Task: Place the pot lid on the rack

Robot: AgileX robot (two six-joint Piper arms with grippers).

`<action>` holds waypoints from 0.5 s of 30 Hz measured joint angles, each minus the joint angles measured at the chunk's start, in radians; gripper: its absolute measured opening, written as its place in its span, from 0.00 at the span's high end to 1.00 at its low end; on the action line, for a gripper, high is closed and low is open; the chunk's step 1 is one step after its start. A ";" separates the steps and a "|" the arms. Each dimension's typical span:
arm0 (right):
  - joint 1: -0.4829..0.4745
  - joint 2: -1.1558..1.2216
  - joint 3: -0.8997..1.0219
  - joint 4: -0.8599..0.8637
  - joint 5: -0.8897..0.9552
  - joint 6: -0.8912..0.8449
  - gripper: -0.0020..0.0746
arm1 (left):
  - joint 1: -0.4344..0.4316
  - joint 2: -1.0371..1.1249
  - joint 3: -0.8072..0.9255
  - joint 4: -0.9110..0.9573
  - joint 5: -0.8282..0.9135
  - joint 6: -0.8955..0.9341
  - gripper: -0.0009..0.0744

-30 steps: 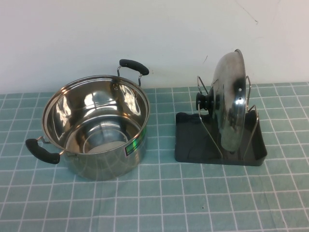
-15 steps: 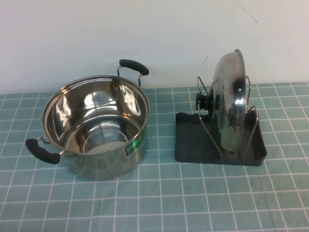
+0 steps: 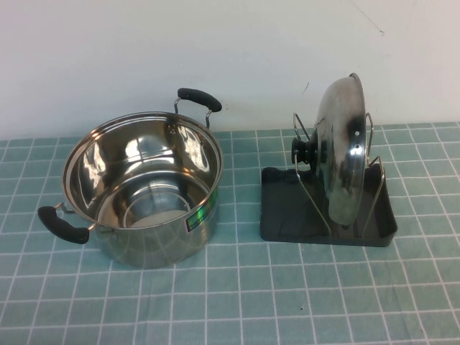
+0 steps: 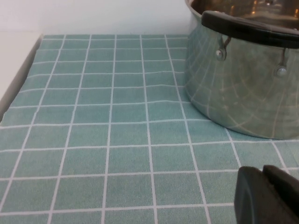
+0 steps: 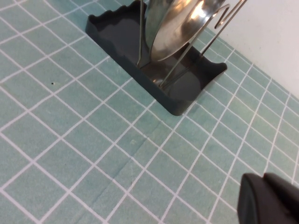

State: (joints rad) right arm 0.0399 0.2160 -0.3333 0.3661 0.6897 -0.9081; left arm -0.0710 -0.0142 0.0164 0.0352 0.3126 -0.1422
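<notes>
The shiny domed pot lid (image 3: pixel 343 154) with its black knob (image 3: pixel 305 152) stands on edge between the silver wire loops of the dark grey rack (image 3: pixel 287 215) at the right of the table. It also shows in the right wrist view (image 5: pixel 180 23), standing in the rack (image 5: pixel 117 28). Neither arm shows in the high view. My left gripper (image 4: pixel 264 175) is shut and empty over the cloth, near the pot. My right gripper (image 5: pixel 266 182) is shut and empty over the cloth, apart from the rack.
A steel pot (image 3: pixel 140 187) with two black handles and a green sticker stands open at the left; its side (image 4: pixel 243 88) fills part of the left wrist view. A teal checked cloth (image 3: pixel 237 302) covers the table. A white wall runs behind.
</notes>
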 joint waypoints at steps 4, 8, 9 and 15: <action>0.000 0.000 0.000 0.000 0.000 0.000 0.97 | -0.008 0.000 0.000 0.000 0.000 -0.002 0.99; 0.000 0.000 0.000 0.000 0.000 0.000 0.97 | -0.008 0.000 0.000 0.000 0.002 -0.002 0.99; 0.000 0.000 0.000 0.000 0.000 0.000 0.97 | -0.008 0.000 0.000 0.000 0.002 -0.002 0.99; 0.000 0.000 0.000 0.000 0.000 0.000 0.97 | -0.008 0.000 0.000 0.000 0.002 -0.002 0.99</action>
State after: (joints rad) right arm 0.0399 0.2160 -0.3333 0.3661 0.6897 -0.9081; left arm -0.0788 -0.0142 0.0164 0.0352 0.3143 -0.1439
